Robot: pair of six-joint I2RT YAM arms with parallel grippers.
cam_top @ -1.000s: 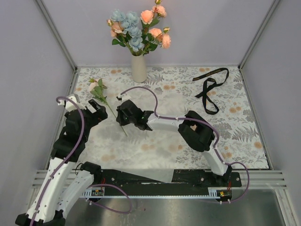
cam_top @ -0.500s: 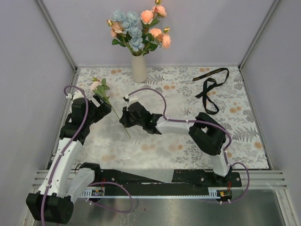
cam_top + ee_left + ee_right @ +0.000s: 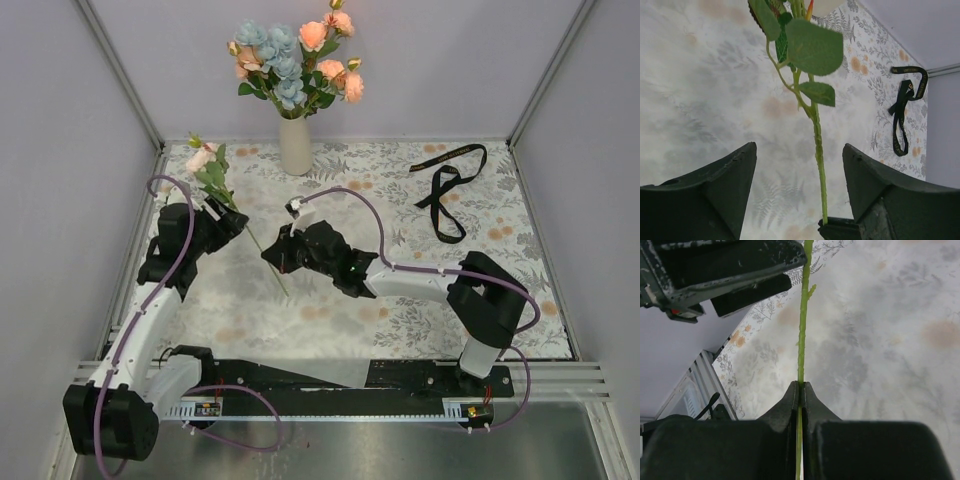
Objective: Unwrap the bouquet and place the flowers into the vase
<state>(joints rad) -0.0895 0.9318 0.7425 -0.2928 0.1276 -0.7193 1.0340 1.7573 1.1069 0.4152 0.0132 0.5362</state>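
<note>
Vase [image 3: 295, 147] holding flowers [image 3: 293, 60], right gripper [image 3: 801, 385] clamped on loose stem [image 3: 803, 315], left gripper [image 3: 799, 152] parted around it

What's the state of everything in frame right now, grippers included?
Left gripper: open, astride the loose flower, not gripping.
Right gripper: shut on the loose flower's stem.
Loose flower: held slanted, bloom toward the far left.
Vase: upright at the far edge, flowers in it.
Ribbon: untied, lying on the table.
</note>
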